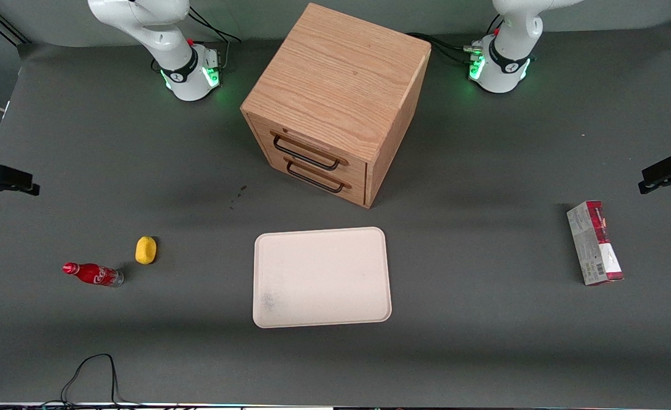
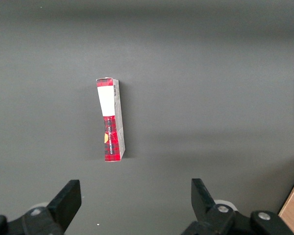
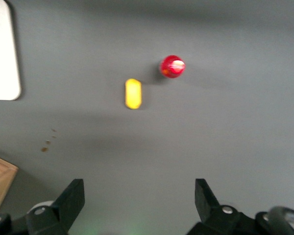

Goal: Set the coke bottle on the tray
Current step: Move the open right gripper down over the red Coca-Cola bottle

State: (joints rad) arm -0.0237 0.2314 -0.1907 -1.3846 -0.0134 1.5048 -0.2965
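Approach step: coke bottle [image 1: 92, 275] not yet grasped.
Bottle stands on table [image 1: 483, 341] toward working arm's end, just beside yellow lump [image 1: 146, 250], apart from tray [image 1: 322, 277]. My pincer [image 3: 138, 205] hangs open above it; I'd centre over cap, avoiding lump.

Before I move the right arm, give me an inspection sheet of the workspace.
Surface: dark grey table, small brown specks.
Job's things: small red coke bottle standing on the table, apart from the empty cream-white rectangular tray.
Clutter: yellow lemon-shaped lump beside the bottle; wooden two-drawer box; red-and-grey carton.
Grippers: right tool open, high above the bottle.
Cables: black loop at the table's near edge.
Surroundings: nothing seen.
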